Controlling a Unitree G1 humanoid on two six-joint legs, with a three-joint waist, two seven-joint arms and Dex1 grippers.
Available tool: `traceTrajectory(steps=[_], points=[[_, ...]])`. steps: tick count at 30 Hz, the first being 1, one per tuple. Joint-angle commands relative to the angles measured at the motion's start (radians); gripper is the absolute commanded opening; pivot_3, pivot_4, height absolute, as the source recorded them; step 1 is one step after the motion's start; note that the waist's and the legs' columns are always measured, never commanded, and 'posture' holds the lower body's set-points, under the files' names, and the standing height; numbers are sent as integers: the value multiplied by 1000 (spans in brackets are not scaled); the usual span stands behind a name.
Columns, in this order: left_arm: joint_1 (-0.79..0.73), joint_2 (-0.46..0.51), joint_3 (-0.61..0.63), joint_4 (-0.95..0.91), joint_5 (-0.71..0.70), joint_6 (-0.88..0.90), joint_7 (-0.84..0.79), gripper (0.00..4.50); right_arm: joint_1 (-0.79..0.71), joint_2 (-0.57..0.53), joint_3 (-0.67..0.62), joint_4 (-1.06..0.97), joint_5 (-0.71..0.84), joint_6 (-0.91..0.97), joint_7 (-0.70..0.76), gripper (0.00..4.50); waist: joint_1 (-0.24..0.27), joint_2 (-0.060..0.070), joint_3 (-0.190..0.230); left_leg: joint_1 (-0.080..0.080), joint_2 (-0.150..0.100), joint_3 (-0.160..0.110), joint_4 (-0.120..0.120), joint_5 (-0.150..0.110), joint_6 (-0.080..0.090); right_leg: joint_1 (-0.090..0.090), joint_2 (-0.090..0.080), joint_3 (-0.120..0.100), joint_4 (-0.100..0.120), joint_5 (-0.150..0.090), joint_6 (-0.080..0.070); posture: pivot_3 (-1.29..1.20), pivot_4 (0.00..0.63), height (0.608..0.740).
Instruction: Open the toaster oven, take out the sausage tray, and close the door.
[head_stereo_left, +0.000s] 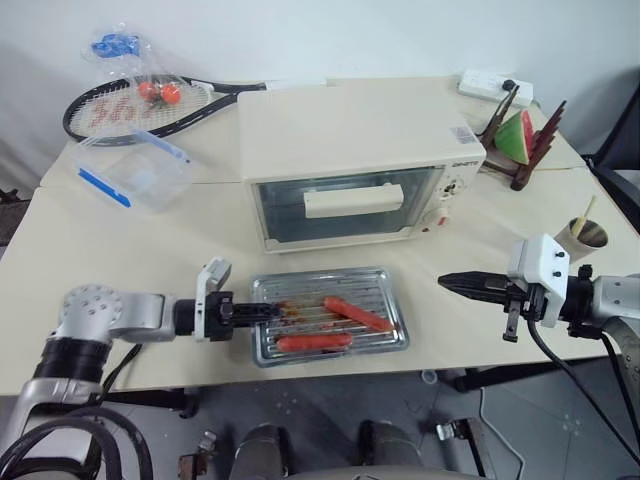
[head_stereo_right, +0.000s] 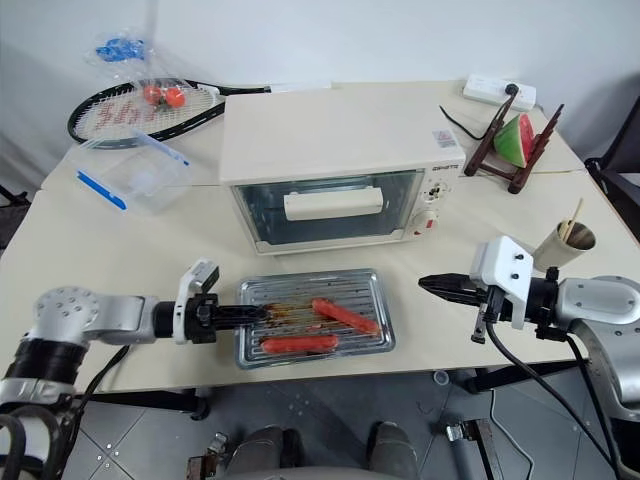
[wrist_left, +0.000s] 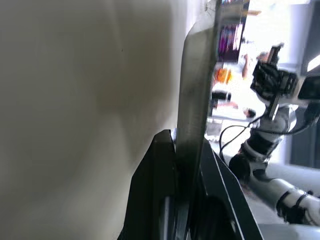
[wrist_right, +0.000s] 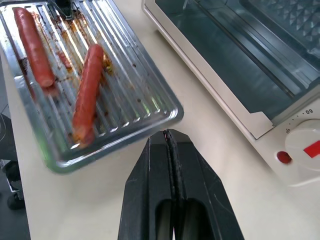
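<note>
Held just above table, ribbed silver sausage tray (head_stereo_left: 328, 315), 2 sausages (head_stereo_left: 340, 325)

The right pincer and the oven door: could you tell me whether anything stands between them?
Nothing visible does. The right pincer, shut and empty, hovers over bare table; the closed door lies across open tabletop, with the sausage tray off to one side.

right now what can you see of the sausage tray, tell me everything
The sausage tray is a shallow rectangular tray of shiny silver metal with a ribbed floor, rounded corners and a raised rim. It is held just above the table, in front of the toaster oven, whose door is closed. Brown grease streaks mark its ribs, and two red sausages lie in it. The left gripper is shut on the rim of its left end; the right gripper is shut, apart from it.
</note>
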Motion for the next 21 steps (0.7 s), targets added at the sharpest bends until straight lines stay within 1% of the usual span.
traceTrajectory(steps=[1, 7, 9, 10, 13, 14, 15, 17, 21], points=[[-76, -64, -20, 54, 133, 12, -85, 0, 8, -20, -44, -43, 23, 2, -12, 46, 10, 0, 0, 0, 0, 0, 0, 0, 0, 0, 0, 0, 0, 0, 0, 0, 150, 740], [-162, -156, -3, 157, 323, 25, -161, 0, 19, -19, -48, -61, 25, 10, -32, 46, 29, 0, 0, 0, -1, -1, 2, 1, 1, 2, 0, 0, -1, 1, 1, 0, 150, 740], [-174, -176, -16, 156, 378, 33, -191, 656, 20, -20, -51, -59, 25, 8, -35, 0, 33, 0, 0, 0, -1, -1, 2, 1, 2, 3, 0, 0, -2, 1, 2, 0, 150, 740], [-183, -190, -19, 167, 402, 42, -195, 834, 22, -21, -54, -55, 24, 5, -34, 0, 34, 0, 0, 0, -1, -2, 2, 1, 2, 3, 0, 1, -2, 1, 2, 0, 150, 740], [-198, -223, -17, 197, 473, 50, -201, 1646, 24, -20, -58, -54, 19, 0, -39, 0, 40, 0, 0, 0, -1, -2, 2, 1, 2, 3, 0, 1, -2, 1, 2, 0, 150, 740], [-197, -229, -23, 190, 489, 63, -215, 1968, 21, -17, -58, -54, 19, 0, -44, 0, 43, 0, 0, 0, -1, -2, 2, 1, 2, 3, 0, 1, -1, 1, 2, 0, 150, 740], [-193, -234, -32, 174, 504, 75, -230, 2185, 19, -15, -59, -54, 21, 3, -49, 0, 45, 0, 0, 0, -1, -2, 2, 1, 2, 3, 0, 1, -1, 1, 2, 0, 150, 740], [-189, -252, -39, 164, 546, 78, -235, 2823, 16, -13, -59, -57, 25, 6, -53, 0, 45, -1, 0, 0, -1, -2, 2, 2, 2, 3, 0, 1, -1, 1, 2, 0, 150, 740], [-195, -268, -2, 167, 601, 78, -242, 3885, 20, -15, -59, -60, 26, 4, -55, 0, 48, -1, -2, 0, -1, -3, 3, 2, 2, 5, 0, 0, -2, 1, 2, 0, 150, 740]])
